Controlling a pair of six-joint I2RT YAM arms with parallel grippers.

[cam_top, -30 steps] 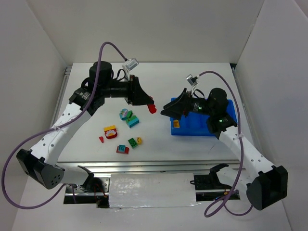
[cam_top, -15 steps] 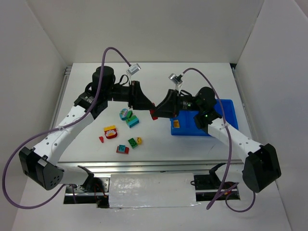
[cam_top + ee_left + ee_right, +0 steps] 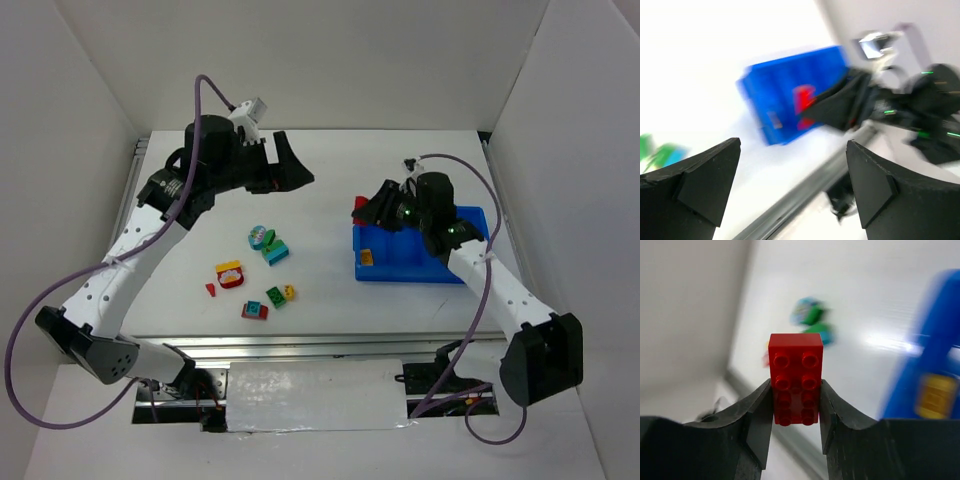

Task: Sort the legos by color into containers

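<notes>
My right gripper (image 3: 795,407) is shut on a red lego brick (image 3: 795,375), studs facing the camera. In the top view this gripper (image 3: 362,211) holds the red brick (image 3: 358,204) just above the left end of the blue tray of containers (image 3: 430,262). A yellow brick (image 3: 367,258) lies in the tray's left compartment. My left gripper (image 3: 300,166) hangs open and empty above the table's back left, apart from the brick. In the blurred left wrist view, the left gripper (image 3: 792,145) faces the tray (image 3: 775,90) and the red brick (image 3: 804,99).
Several loose legos lie on the white table: a teal and green pair (image 3: 266,243), a red and yellow one (image 3: 230,273), a small red piece (image 3: 211,290), green (image 3: 273,296), yellow (image 3: 289,292), and a red and teal one (image 3: 255,311). White walls enclose the table.
The red brick passed from my left gripper to my right one. The left gripper opened and drew back to the left. The right gripper closed on the brick and pulled back toward the tray.
</notes>
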